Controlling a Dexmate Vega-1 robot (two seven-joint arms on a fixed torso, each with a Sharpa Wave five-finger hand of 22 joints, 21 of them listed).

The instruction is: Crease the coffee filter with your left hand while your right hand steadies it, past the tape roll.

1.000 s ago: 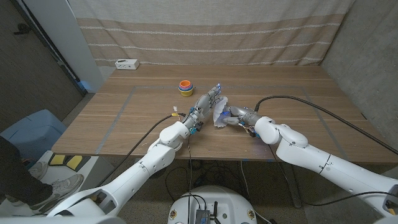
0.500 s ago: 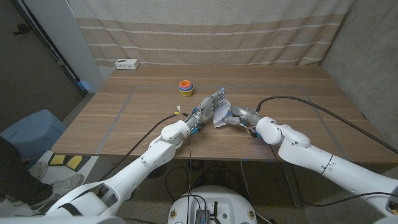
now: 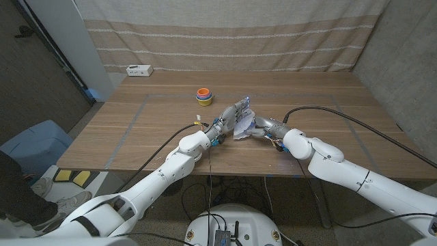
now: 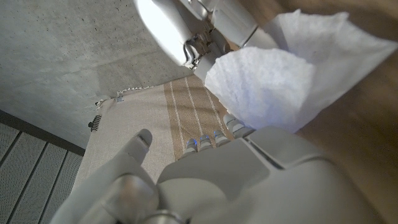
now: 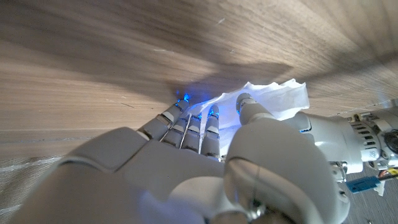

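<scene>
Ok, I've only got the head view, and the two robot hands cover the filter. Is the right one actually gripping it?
Observer: It looks so. In the right wrist view the right robot hand pinches the filter between its thumb and fingers.
Operator: And the left?
Observer: The left wrist view shows the left robot hand with just its fingertips at the filter's edge; its thumb stands clear of it.
Operator: Is it flat yet?
Observer: No. From the left wrist, one part bulges out rounded beside a flatter flap.
</scene>
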